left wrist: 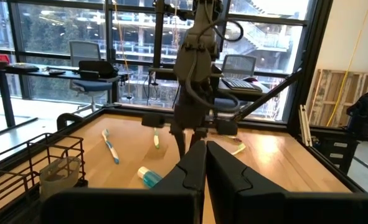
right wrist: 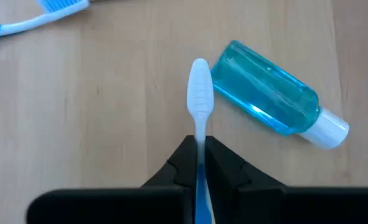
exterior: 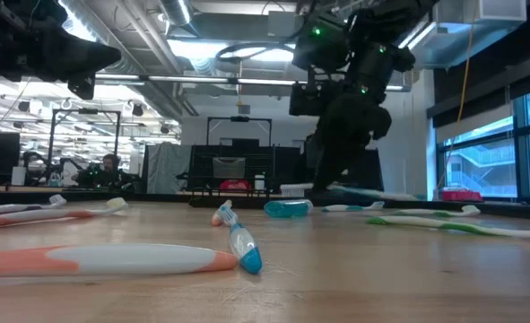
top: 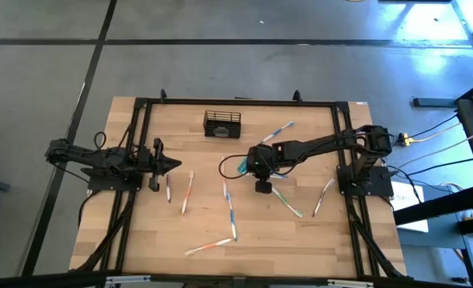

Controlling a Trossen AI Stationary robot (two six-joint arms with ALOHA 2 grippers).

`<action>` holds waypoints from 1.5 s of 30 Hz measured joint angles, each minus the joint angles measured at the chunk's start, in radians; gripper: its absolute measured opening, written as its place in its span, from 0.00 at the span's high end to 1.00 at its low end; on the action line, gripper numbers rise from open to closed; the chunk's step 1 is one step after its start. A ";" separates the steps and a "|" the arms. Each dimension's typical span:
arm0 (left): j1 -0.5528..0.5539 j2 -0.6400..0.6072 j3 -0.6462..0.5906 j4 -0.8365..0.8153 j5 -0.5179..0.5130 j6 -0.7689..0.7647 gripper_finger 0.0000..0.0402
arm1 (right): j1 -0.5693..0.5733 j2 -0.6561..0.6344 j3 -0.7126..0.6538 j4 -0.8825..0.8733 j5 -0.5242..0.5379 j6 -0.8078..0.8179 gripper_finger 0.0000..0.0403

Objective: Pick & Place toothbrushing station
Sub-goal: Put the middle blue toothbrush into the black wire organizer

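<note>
The toothbrushing station [top: 222,124], a small black wire basket, stands on its base near the table's far edge; it also shows in the left wrist view [left wrist: 43,168]. My right gripper [top: 254,166] is at mid-table, pointing steeply down, shut on a white-and-blue toothbrush [right wrist: 200,93]. A teal bottle [right wrist: 268,96] with a white cap lies on its side right beside the brush head. My left gripper [top: 174,166] waits shut and level at the table's left, touching nothing. My right gripper pinches the toothbrush between its two fingers at the neck [right wrist: 200,138], where the white head end meets the blue handle. The fingers point down across the brush, and its white head [right wrist: 200,84] sticks out to one side. Whether the brush is clear of the table I cannot tell.
Several loose toothbrushes lie flat on the wood: one near the basket [top: 286,132], two by the left gripper [top: 187,192], others toward the near edge [top: 230,208] [top: 210,246] and right [top: 287,202] [top: 324,196]. A black frame [top: 236,102] borders the table.
</note>
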 joint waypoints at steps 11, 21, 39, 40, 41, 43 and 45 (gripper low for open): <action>0.000 0.000 0.000 -0.013 0.022 -0.001 0.99 | 0.019 -0.196 0.009 -0.064 0.005 -0.026 0.95; 0.000 0.000 0.000 -0.013 0.030 -0.008 0.99 | 0.014 -0.398 -0.114 0.086 0.143 -0.040 0.95; 0.000 0.000 0.000 -0.012 0.034 -0.008 0.99 | -0.160 -0.460 -0.434 0.937 0.130 -0.078 0.95; 0.000 0.000 0.000 -0.012 0.034 -0.008 0.99 | -0.169 -0.460 -0.440 0.982 0.130 -0.082 0.95; 0.000 0.000 0.000 -0.012 0.034 -0.008 0.99 | -0.179 -0.460 -0.445 1.027 0.131 -0.085 0.95; 0.000 0.000 0.000 -0.012 0.034 -0.008 0.99 | -0.199 -0.460 -0.455 1.112 0.131 -0.094 0.95; 0.000 0.000 0.000 -0.012 0.034 -0.008 0.99 | -0.220 -0.460 -0.466 1.172 0.131 -0.095 0.95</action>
